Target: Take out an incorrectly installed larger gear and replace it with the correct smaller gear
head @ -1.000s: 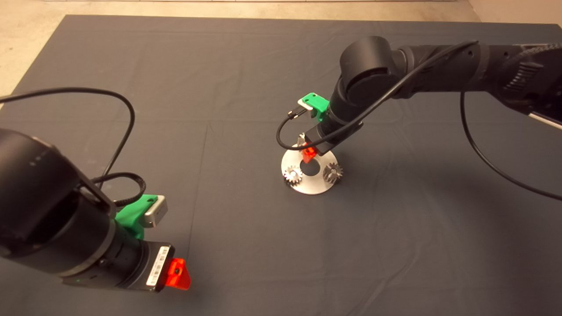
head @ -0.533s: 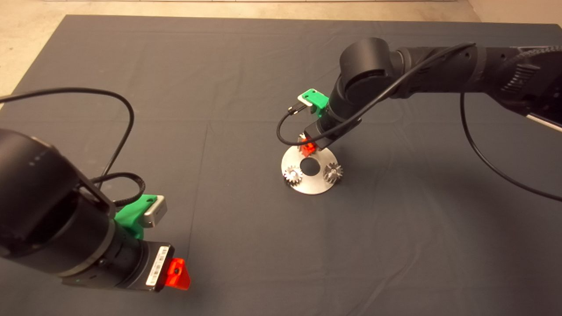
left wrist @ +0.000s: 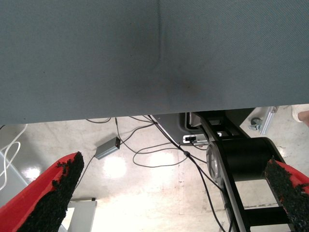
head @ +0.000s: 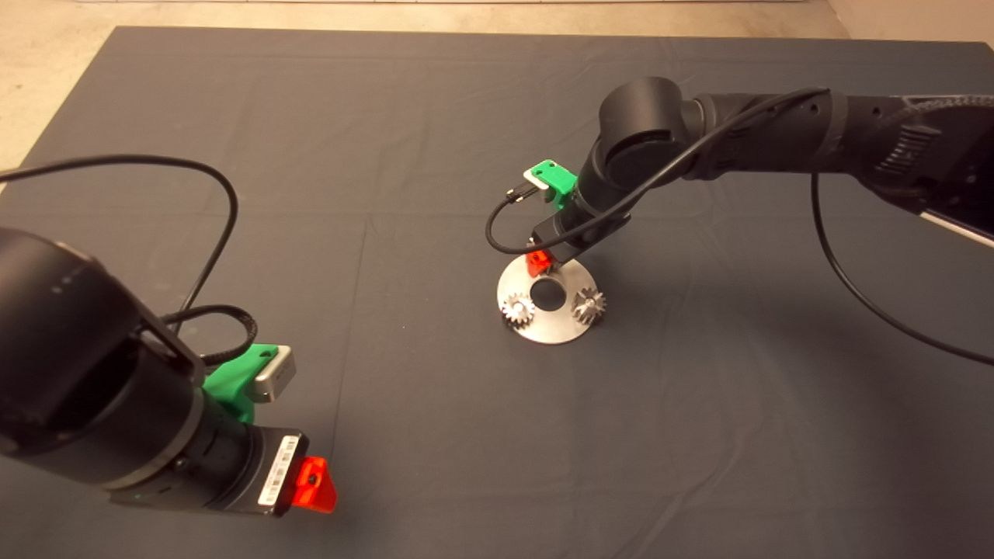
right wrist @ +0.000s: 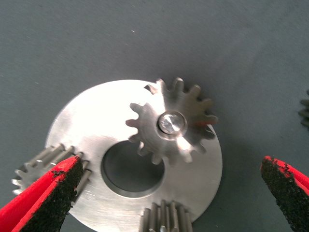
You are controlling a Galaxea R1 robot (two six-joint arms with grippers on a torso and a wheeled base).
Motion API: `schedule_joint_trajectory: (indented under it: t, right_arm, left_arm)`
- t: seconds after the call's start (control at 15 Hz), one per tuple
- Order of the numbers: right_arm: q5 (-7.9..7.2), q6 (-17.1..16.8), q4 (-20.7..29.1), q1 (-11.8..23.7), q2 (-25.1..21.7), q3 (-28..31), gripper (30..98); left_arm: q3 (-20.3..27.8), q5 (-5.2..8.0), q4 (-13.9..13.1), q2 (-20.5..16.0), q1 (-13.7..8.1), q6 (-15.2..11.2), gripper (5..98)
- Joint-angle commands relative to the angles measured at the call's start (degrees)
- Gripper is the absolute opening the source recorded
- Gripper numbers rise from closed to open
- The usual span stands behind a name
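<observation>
Steel-bright larger cone gear (right wrist: 172,122) with flared teeth seated on a pin of the round metal disc (right wrist: 84,119), beside its centre hole. Right gripper (right wrist: 164,193) poised above, red fingers (right wrist: 46,193) spread wide. Left gripper (left wrist: 164,193) parked at lower left, likewise wide open.

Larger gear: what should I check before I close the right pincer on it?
1. Right pincer open: ok, fingers spread wide.
2. Larger gear centred between the fingers: ok.
3. Gear seated on its pin on the disc: ok.
4. Fingers low enough to reach the teeth: cannot tell.
5. Clearance from neighbouring gears: not ok, one sits right at a finger.
6. Left pincer out of the way: ok, parked at the lower left.
</observation>
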Motion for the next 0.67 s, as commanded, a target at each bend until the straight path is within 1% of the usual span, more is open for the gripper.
schedule_joint_trajectory:
  t: [0.0, 0.13, 0.33, 0.6]
  right_arm:
    - [0.67, -0.12, -1.84, 1.35, 0.61, -0.39, 97.8]
    - [1.99, -0.12, -1.93, 1.40, 0.61, -1.19, 97.8]
    - [1.99, -0.21, -2.98, 1.37, 0.61, -1.19, 97.8]
    - [1.99, -0.21, -3.07, 1.17, 0.70, -1.37, 97.8]
  left_arm:
    - [0.35, 0.28, -0.45, 0.14, -0.43, 0.03, 97.6]
    - [0.25, 0.28, -0.45, 0.22, -0.43, 0.11, 97.6]
    - [0.16, 0.28, -0.45, 0.22, -0.43, 0.11, 97.6]
    - [0.16, 0.28, -0.45, 0.22, -0.43, 0.11, 97.6]
